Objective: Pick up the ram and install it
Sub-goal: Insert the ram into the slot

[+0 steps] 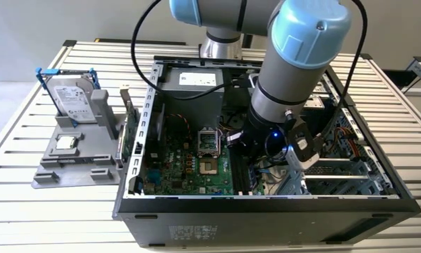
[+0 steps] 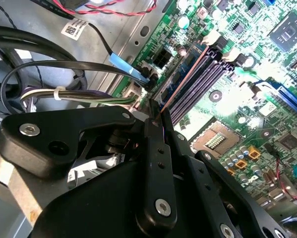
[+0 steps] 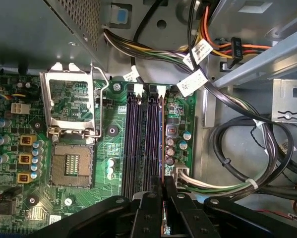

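You have the grey-and-pale-blue robot arm (image 1: 294,79) reaching down into the open black tower computer case (image 1: 266,211), which lies on its side on a white slatted metal table (image 1: 27,221). The black two-finger gripper (image 3: 163,198) hangs low over the green motherboard (image 3: 113,134), right above the bank of long dark purple-black memory slots (image 3: 138,144).

Look at the ram (image 2: 180,79) in the second wrist view: you see it nearly edge-on, a thin, straight strip with a coppery-red rim, running from between the fingertips out along the slot bank. In the first wrist view it shows as a narrow bluish line (image 3: 161,144) along the slot on the side of the bank nearest the cable bundle. Its blue face with dark chips shows beside the coppery rim in the second wrist view. The jaws are closed down on the stick's near end, pinching it between the two black fingers (image 3: 147,208). You cannot tell whether it is seated fully in the slot or only resting in line with it.

Beside the slots sits the square silver processor socket (image 3: 71,166) with its metal frame raised. In the exterior view, a grey plastic fixture (image 1: 73,158) stands on the table to the case's left, holding a silver hard drive (image 1: 77,100) upright, with a green expansion card (image 1: 129,137) standing between fixture and case.
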Motion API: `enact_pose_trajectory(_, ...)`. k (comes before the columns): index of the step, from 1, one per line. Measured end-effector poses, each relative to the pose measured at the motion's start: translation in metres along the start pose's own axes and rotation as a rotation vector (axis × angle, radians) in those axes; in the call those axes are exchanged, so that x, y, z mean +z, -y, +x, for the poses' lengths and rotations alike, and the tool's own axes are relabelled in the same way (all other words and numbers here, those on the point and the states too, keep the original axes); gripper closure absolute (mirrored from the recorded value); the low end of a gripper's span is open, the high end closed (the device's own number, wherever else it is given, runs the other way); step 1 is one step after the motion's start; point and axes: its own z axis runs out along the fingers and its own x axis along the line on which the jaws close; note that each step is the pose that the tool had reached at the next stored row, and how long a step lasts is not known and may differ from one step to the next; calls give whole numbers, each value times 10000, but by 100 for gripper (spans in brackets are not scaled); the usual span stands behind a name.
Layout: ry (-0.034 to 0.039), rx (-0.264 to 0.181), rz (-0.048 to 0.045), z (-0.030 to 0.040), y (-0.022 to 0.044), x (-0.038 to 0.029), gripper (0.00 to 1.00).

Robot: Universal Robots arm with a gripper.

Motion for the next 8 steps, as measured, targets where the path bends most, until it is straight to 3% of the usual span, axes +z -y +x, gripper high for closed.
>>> enact_pose_trajectory(8,-2,-26,2,2,-1,28,100)
